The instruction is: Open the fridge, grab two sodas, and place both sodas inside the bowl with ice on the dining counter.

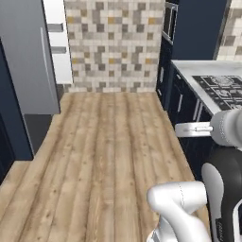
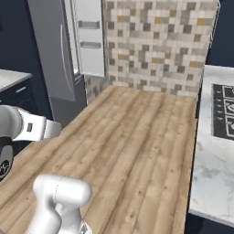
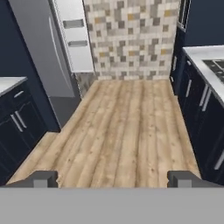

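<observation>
From my hand camera, reading left to right: at about nine o'clock a navy cabinet [image 3: 19, 127] with a pale top, then the fridge [image 3: 41, 52] standing tall and grey at roughly ten to eleven o'clock, one door swung out so its white inner shelving [image 3: 74, 37] faces the room beside the mosaic tile wall [image 3: 131, 39] at twelve. The long silver handle [image 3: 59, 54] runs vertically down the grey door, so the fridge's long axis is upright and its opening looks toward the wood floor [image 3: 122, 127] stretching between us. At two to three o'clock the navy counter with the stovetop [image 3: 214, 65] lines the right side. My gripper [image 3: 112, 178] sits at six o'clock, its two dark tips spread far apart with nothing between them. What matters for the next move, as I judge it: the fridge lies well apart from me, ahead and to the left, so the base must close that gap and I must swing toward eleven o'clock before I can reach inside. I cannot make out the sodas from here, nor the bowl with ice
</observation>
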